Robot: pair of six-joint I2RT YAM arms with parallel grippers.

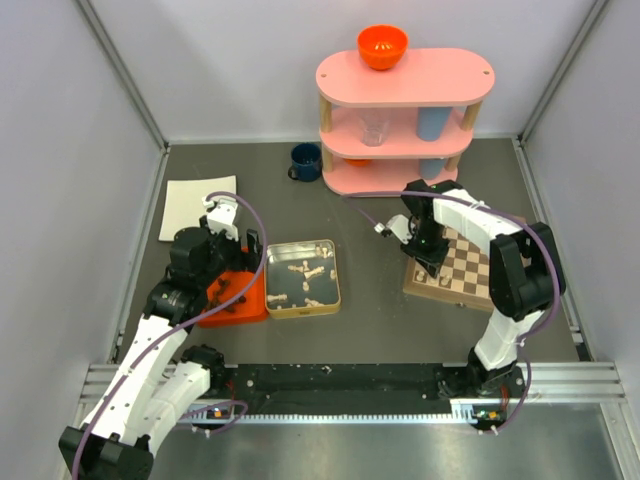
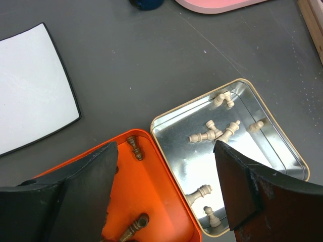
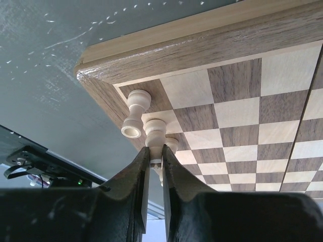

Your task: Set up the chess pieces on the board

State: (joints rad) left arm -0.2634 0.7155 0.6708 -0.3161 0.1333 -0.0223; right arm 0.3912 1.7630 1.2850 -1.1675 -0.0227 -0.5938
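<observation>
The board (image 3: 242, 116) lies at the right (image 1: 470, 272). My right gripper (image 3: 156, 151) is at its near-left corner (image 1: 428, 255), shut on the top of an upright cream chess piece (image 3: 156, 132) standing on the square next to the corner one. A cream rook (image 3: 135, 113) stands beside it, and a third cream piece (image 3: 174, 145) shows behind the fingers. My left gripper (image 2: 165, 146) hangs open over the orange tray (image 2: 156, 201) and the silver tin (image 2: 282, 146). Dark pieces (image 2: 134, 147) lie in the tray. Several cream pieces (image 2: 212, 132) lie in the tin.
A pink shelf (image 1: 405, 120) with cups and an orange bowl (image 1: 382, 45) stands at the back. A blue mug (image 1: 305, 160) sits to its left. A white sheet (image 1: 197, 207) lies at the far left, beyond the tray (image 1: 240, 297) and tin (image 1: 303, 277).
</observation>
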